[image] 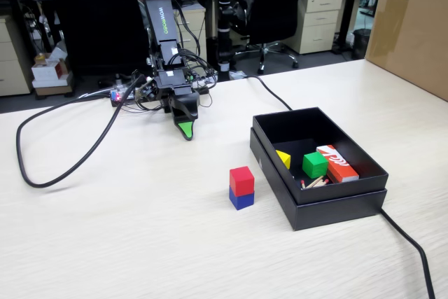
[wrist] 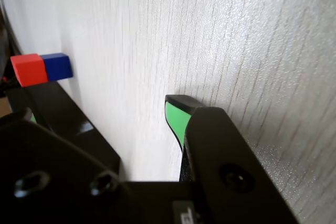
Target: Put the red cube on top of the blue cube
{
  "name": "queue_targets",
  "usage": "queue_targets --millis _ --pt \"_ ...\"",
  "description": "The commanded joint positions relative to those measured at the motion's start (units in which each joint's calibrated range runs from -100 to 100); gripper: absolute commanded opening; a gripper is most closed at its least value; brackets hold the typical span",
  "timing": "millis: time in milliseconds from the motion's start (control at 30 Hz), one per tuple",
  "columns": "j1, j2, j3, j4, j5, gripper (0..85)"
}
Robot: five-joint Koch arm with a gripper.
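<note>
The red cube (image: 241, 180) sits squarely on top of the blue cube (image: 241, 199) on the light wood table, just left of the black box. In the wrist view, which lies on its side, the red cube (wrist: 29, 69) and the blue cube (wrist: 56, 66) show small at the upper left. My gripper (image: 185, 129) is well behind and left of the stack, tip down near the table and empty. In the wrist view its green-padded finger (wrist: 176, 116) has bare table beside it, and the other jaw is a dark blur at the lower left, so the gripper (wrist: 100, 111) stands open.
An open black box (image: 318, 197) right of the stack holds a green cube (image: 314, 164), a yellow piece (image: 283, 158), an orange-red box (image: 337, 162) and sticks. A black cable (image: 70, 159) loops across the left of the table. A cardboard box (image: 413, 26) stands at the far right.
</note>
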Motion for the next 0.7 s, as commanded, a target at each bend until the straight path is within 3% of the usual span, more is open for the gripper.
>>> queue_targets --millis 0,667 --pt "0.0 -0.1 -0.8 -0.7 -0.2 48.8" --pt "-0.2 -0.5 -0.9 -0.7 -0.2 48.7"
